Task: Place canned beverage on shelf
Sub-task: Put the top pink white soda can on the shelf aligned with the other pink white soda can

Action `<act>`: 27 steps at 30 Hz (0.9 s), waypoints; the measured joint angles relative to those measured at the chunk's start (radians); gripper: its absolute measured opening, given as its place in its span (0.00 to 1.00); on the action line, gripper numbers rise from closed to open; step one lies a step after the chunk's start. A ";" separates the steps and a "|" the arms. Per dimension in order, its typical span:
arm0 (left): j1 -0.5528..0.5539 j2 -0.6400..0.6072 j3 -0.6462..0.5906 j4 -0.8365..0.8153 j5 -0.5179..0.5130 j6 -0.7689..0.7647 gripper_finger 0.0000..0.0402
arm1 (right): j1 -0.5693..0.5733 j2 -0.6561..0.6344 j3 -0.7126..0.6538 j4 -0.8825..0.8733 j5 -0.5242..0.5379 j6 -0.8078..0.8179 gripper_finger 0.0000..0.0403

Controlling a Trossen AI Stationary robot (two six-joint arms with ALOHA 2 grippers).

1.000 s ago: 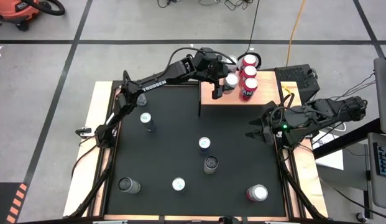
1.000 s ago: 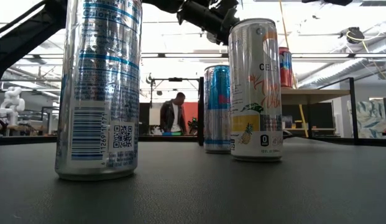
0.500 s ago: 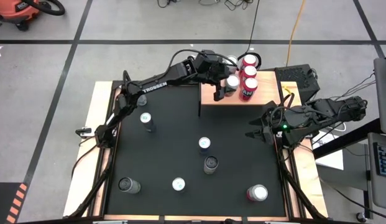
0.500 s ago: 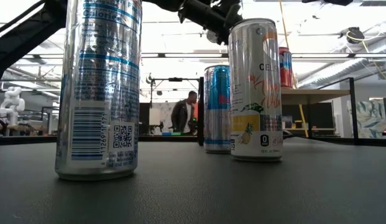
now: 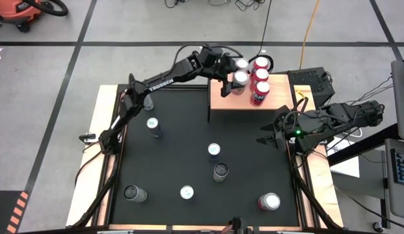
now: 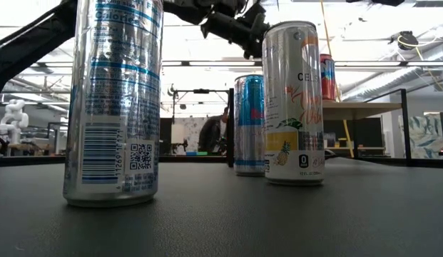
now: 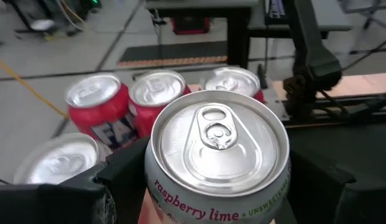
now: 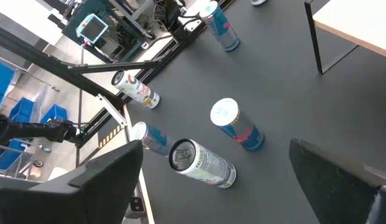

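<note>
Now the left end effector [image 5: 235,77] carries its can deeper over the shelf [image 5: 222,99], where half a second back it hung nearer the shelf's front edge. Its fingers [image 7: 127,180] sit clamped on either side of the raspberry lime can [image 7: 219,152], and from the left wrist that silver lid fills the view, with the red cans [image 7: 96,109] lined up close behind it. From overhead the held can [image 5: 239,78] is tucked right beside the red row [image 5: 259,81], apparently touching or very nearly so, and another silver-topped can [image 5: 242,64] stands just behind it at the shelf's back edge.

That shift matters: the can is no longer merely arriving, it is lined up with the ones already stocked. I'd judge the placing step nearly done, with only the set-down and release left. Whether its base already rests on the board I cannot tell from here. The tight fit is the risk, since spreading fingers could nudge a neighbour.

Over on the right side of the worktop [image 5: 175,149], the right end effector [image 5: 265,141] waits with fingers spread wide and nothing between them. More cans stand on the black surface, among them a blue-and-silver one [image 5: 214,152] near the middle, all yet to be shelved.
</note>
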 joint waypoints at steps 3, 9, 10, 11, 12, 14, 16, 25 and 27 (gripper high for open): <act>0.003 0.015 0.000 0.024 0.019 0.000 0.74 | 0.000 0.001 0.000 0.000 0.000 -0.001 0.95; 0.000 0.026 -0.001 0.072 0.024 0.004 0.74 | 0.000 0.005 0.000 0.000 -0.001 -0.001 0.95; 0.001 0.028 0.000 0.078 0.021 0.011 0.74 | 0.000 0.006 0.000 0.000 -0.001 -0.001 0.95; 0.001 0.034 0.000 0.082 0.017 0.022 0.74 | 0.000 0.005 0.000 0.000 -0.001 -0.001 0.95; 0.002 0.036 0.000 0.081 0.015 0.026 0.74 | 0.000 0.005 0.000 0.000 -0.001 -0.002 0.95; 0.006 0.042 0.000 0.067 0.014 0.025 0.74 | 0.000 0.005 0.000 0.000 -0.001 -0.003 0.95; 0.007 0.052 -0.001 0.080 0.012 0.026 0.74 | 0.000 0.005 0.000 0.000 -0.001 -0.006 0.95; 0.005 0.070 -0.001 0.069 0.011 0.026 0.74 | 0.000 0.005 0.000 -0.001 -0.001 -0.010 0.95; 0.003 0.081 0.000 0.077 0.011 0.024 0.74 | 0.000 0.005 0.000 -0.001 -0.002 -0.013 0.95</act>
